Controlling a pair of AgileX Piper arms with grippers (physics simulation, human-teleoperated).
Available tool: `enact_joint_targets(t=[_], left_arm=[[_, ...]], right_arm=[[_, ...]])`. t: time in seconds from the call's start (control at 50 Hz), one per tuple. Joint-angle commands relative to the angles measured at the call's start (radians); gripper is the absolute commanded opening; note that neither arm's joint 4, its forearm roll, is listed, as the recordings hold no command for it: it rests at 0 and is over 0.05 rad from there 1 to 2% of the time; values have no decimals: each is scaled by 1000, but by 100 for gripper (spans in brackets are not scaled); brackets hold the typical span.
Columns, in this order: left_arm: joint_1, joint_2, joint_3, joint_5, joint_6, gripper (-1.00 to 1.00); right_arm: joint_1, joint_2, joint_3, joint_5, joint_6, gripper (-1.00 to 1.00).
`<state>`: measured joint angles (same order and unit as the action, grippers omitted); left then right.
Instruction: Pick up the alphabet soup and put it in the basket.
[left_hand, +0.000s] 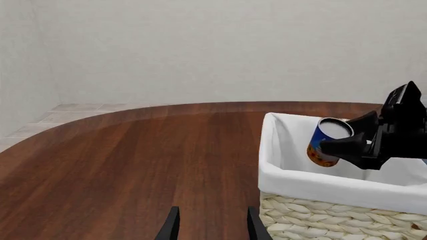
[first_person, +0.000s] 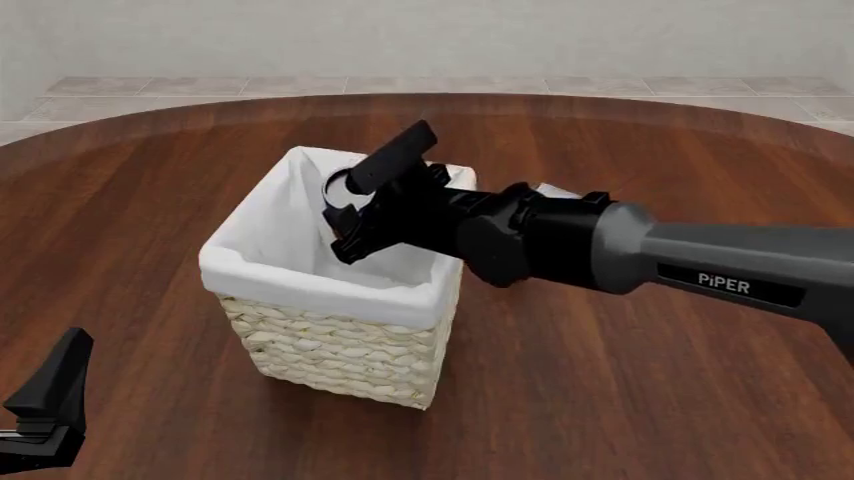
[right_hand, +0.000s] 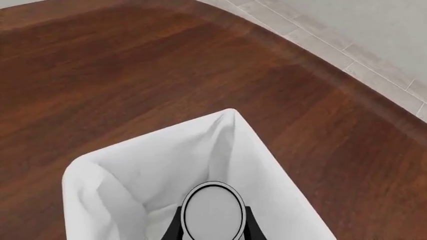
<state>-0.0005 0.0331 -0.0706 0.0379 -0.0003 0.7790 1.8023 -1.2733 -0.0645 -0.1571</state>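
The alphabet soup can (left_hand: 328, 141), dark blue and orange with a pale top, is tilted between the fingers of my right gripper (left_hand: 350, 135). The gripper holds it just above the opening of the basket (left_hand: 320, 182), a cream wicker basket with a white cloth lining. In the front view the gripper (first_person: 344, 215) and can (first_person: 334, 193) are over the basket's (first_person: 320, 290) far right part. The right wrist view shows the can's top (right_hand: 212, 210) over the lining (right_hand: 133, 165). My left gripper (left_hand: 211, 227) is open and empty, low over the table left of the basket, and it also shows in the front view (first_person: 51, 390).
The round brown wooden table (first_person: 641, 400) spreads around the basket. A small pale object (first_person: 551, 189) peeks out behind the right arm (first_person: 694, 265). A tiled floor and a pale wall lie beyond the table's far edge.
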Motion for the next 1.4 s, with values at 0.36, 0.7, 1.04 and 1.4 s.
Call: enact_joint_targets(t=[0.36, 0.7, 1.04, 1.4], left_arm=[[0, 0, 0, 0, 0, 100], [0, 1, 0, 0, 0, 100], [0, 0, 0, 0, 0, 100], [0, 0, 0, 0, 0, 100]], right_arm=[[4, 13, 0, -14, 28, -100], [7, 33, -1, -19, 35, -100], [4, 49, -10, -17, 37, -100], [2, 54, -8, -22, 42, -100]])
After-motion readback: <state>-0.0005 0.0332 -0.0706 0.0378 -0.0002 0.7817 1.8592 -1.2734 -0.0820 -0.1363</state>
